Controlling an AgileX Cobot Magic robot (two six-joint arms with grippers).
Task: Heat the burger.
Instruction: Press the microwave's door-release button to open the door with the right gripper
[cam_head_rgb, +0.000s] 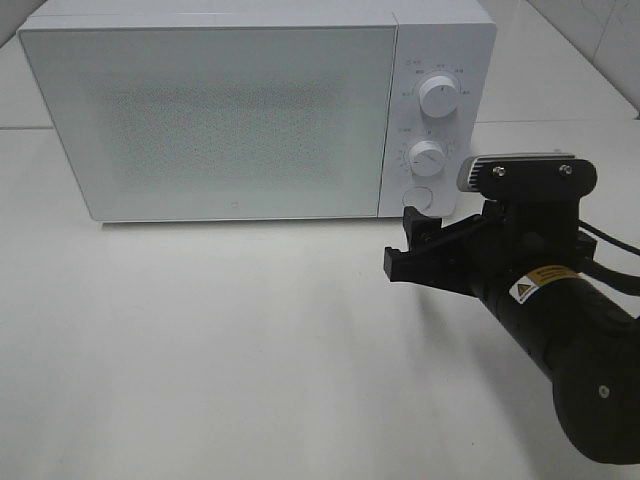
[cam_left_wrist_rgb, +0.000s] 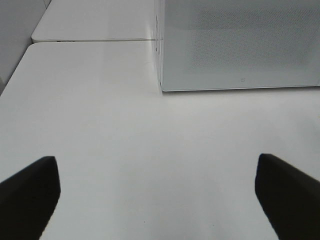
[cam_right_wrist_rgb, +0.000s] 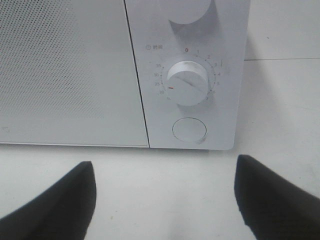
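Presently, we find the microwave (cam_head_rgb: 210, 110) standing at the back of the white surface (cam_head_rgb: 200, 350) with its door (cam_head_rgb: 205, 115) shut flush against the control panel. The door's dotted window is pale and shows us nothing of the inside. We therefore cannot tell where the burger is, as no view shows it.

On the control panel we note an upper dial (cam_head_rgb: 438, 95), a lower dial (cam_head_rgb: 427, 158) and a round button (cam_head_rgb: 421, 197) beneath them. The right wrist view shows the lower dial ringed with small numerals and a zero at its top. We cannot read its setting with confidence.

The right gripper (cam_head_rgb: 408, 243) sits low over the surface, directly in front of the control panel and pointing at the round button. Its jaws stand wide apart with nothing between them. In the high view one dark fingertip overlaps the button's lower edge. The right wrist view, however, shows a strip of bare surface between the fingertips (cam_right_wrist_rgb: 55, 200) and the microwave's front, so we record it as near but apart.

The left gripper (cam_left_wrist_rgb: 157, 200) appears only in its own wrist view. Its jaws are spread wide and hold nothing. It hangs over bare surface, well short of the microwave's front left corner.
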